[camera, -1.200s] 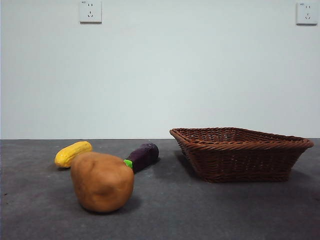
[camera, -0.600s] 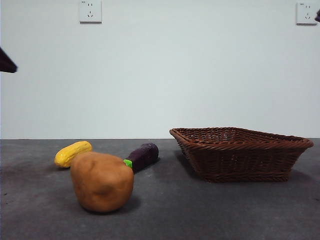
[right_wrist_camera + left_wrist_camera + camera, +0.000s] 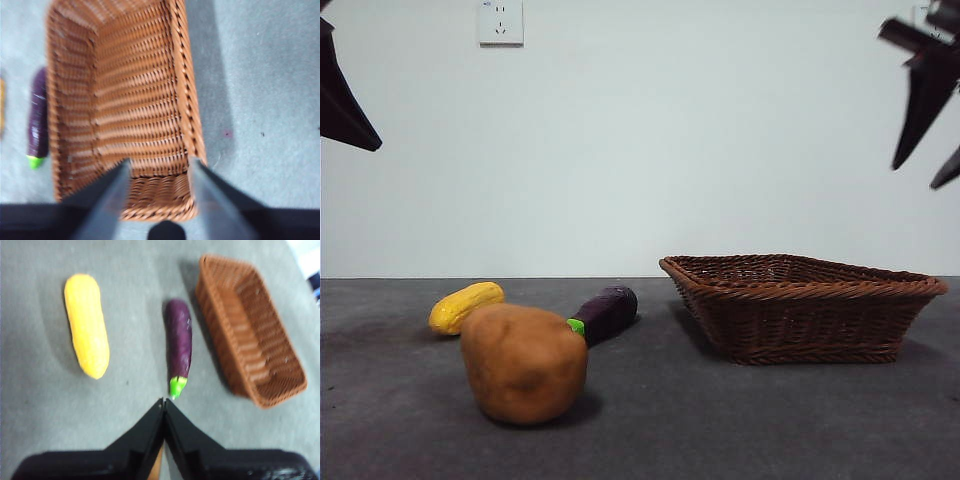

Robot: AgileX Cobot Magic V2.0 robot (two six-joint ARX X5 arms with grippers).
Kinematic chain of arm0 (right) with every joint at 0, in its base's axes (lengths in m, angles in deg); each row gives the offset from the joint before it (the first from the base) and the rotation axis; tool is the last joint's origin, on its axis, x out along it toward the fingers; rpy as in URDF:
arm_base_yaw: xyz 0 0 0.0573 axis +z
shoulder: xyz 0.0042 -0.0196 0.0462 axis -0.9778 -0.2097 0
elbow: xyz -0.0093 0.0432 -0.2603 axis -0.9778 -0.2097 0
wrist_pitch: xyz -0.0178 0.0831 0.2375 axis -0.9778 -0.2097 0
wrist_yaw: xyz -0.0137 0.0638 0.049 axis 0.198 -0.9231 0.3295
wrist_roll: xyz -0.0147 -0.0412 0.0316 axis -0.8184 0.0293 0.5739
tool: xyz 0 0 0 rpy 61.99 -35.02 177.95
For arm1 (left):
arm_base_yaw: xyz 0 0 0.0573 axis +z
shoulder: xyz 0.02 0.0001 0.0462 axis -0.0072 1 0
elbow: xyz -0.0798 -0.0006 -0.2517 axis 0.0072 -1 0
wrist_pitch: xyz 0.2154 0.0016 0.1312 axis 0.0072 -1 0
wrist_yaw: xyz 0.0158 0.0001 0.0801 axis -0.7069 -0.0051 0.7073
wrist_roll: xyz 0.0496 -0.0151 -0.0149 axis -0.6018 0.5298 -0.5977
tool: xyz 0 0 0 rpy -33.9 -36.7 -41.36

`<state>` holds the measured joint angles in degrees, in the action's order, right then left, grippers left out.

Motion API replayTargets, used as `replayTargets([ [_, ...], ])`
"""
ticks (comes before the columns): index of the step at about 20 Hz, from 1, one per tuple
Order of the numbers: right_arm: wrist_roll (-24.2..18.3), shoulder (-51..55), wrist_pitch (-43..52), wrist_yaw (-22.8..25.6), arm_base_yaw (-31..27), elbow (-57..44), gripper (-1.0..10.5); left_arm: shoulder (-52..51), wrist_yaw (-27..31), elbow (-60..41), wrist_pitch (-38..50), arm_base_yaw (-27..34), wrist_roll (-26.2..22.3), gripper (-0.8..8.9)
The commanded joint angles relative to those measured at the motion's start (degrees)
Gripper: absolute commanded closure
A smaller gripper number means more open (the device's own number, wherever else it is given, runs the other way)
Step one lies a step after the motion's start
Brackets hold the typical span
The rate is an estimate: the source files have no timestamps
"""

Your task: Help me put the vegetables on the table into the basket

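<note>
Both my arms have just dropped into view, left gripper (image 3: 164, 405) pinched shut well to the left of the eggplant (image 3: 178, 342), right gripper (image 3: 159, 167) spread wide over the empty basket (image 3: 186, 105), nothing picked yet.

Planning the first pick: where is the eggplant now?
Front view: the eggplant lies on the table between the corn and the basket, behind the potato.

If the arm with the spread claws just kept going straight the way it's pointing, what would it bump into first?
Most likely the basket. The right gripper points down with its jaws open, framing the basket's near rim and bare woven floor. Exact depth is hard to judge, so it could meet rim or floor first.
</note>
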<state>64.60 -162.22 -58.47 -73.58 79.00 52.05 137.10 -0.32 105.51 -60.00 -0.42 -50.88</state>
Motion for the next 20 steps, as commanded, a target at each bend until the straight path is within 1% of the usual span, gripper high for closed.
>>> replayTargets([
  [1,-4.2,-6.7,-2.8,0.0,0.1,4.8,3.7,2.6,-0.4,2.2,-3.9,0.0,-4.6,8.13],
  [3,-5.7,-12.8,-5.4,0.1,0.1,9.5,3.7,4.5,-0.4,3.5,-5.6,-0.1,-5.9,8.13],
  [6,-7.3,-20.0,-6.5,0.0,0.1,14.9,3.8,6.0,-0.5,4.2,-5.4,-0.1,-6.7,8.14],
  [10,-8.2,-27.5,-6.8,-0.5,0.5,21.2,3.8,6.1,-0.4,4.2,-4.0,-0.1,-10.4,8.14],
  [14,-8.9,-33.1,-7.8,-0.7,1.2,25.9,3.9,6.1,-0.5,4.2,-3.9,-0.2,-9.6,8.14],
  [17,-10.0,-35.5,-8.0,-0.6,2.0,27.4,4.8,6.1,-0.5,4.2,-5.0,-0.6,-9.6,8.14],
  [20,-10.2,-36.5,-8.3,-0.4,2.0,27.4,6.3,6.1,-0.5,4.2,-7.1,-1.2,-9.6,8.14],
])
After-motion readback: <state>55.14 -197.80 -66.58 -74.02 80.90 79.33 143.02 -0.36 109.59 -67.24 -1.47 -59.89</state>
